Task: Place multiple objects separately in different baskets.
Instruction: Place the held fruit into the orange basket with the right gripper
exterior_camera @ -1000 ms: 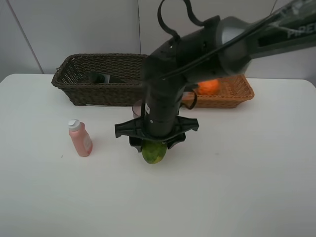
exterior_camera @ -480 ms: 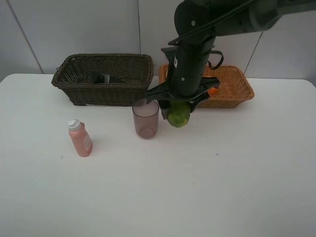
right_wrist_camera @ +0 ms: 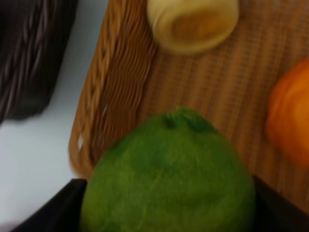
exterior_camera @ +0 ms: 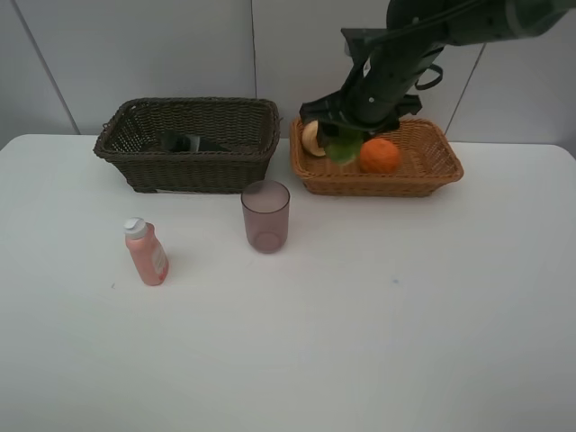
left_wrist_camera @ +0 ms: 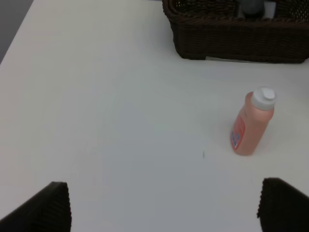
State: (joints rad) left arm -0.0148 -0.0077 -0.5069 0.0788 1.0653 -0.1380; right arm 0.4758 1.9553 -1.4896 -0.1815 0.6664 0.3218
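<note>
My right gripper [exterior_camera: 343,144] is shut on the green-yellow mango [exterior_camera: 343,147] and holds it over the light orange-tan basket [exterior_camera: 432,173]; the mango fills the right wrist view [right_wrist_camera: 169,174]. The orange [exterior_camera: 379,156] and a yellowish round fruit [exterior_camera: 312,139] lie in that basket, also seen in the right wrist view as orange [right_wrist_camera: 289,116] and fruit [right_wrist_camera: 192,21]. The dark brown basket [exterior_camera: 153,166] holds the dark pump bottle [exterior_camera: 183,141]. The pink white-capped bottle [exterior_camera: 145,252] and purplish cup [exterior_camera: 265,215] stand on the table. My left gripper [left_wrist_camera: 164,205] is open, high over the table.
The white table [exterior_camera: 405,324] runs to a pale wall behind the baskets. The two baskets stand side by side at the back, close together. In the left wrist view the dark basket [left_wrist_camera: 231,34] is beyond the pink bottle.
My right gripper lifted the mango off the table in front of the cup and carried it back and to the right, over the tan basket. The cup is now uncovered.
</note>
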